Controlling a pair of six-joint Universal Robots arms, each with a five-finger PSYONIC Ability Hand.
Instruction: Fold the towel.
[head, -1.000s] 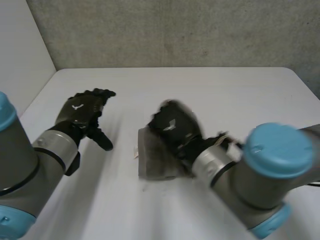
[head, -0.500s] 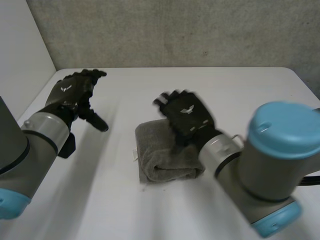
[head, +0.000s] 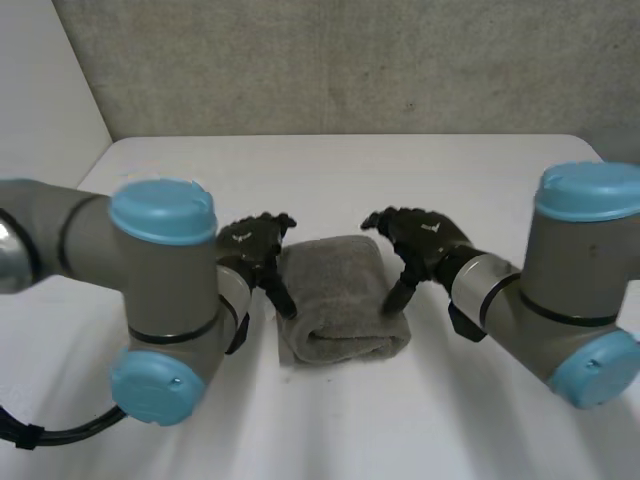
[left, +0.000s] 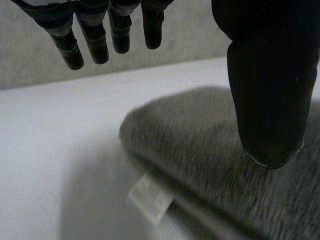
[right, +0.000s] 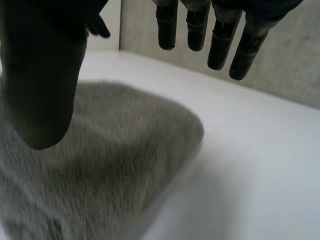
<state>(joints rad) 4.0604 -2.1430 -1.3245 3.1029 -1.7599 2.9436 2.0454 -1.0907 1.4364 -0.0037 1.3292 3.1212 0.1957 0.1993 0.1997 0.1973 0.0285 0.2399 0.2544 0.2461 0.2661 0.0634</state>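
Note:
A grey towel (head: 340, 295) lies folded into a thick rectangle in the middle of the white table (head: 330, 170). My left hand (head: 255, 245) stands at the towel's left edge, open, its thumb pointing down at the fold. My right hand (head: 422, 238) mirrors it at the right edge, open, with its thumb down beside the cloth. In the left wrist view the thumb (left: 270, 100) hovers just over the towel (left: 200, 135), the fingers (left: 95, 42) straight and apart from it. In the right wrist view the thumb (right: 42, 90) hangs over the towel (right: 110, 160), the fingers (right: 215, 37) clear above the table.
A white label (left: 150, 197) sticks out from the towel's edge beneath my left hand. A grey wall (head: 330, 60) runs along the table's far edge. Bare table lies beyond and in front of the towel.
My left hand has swung in from the far left to the towel's left edge. My right hand has lifted off the towel's top, opened, and moved to its right edge.

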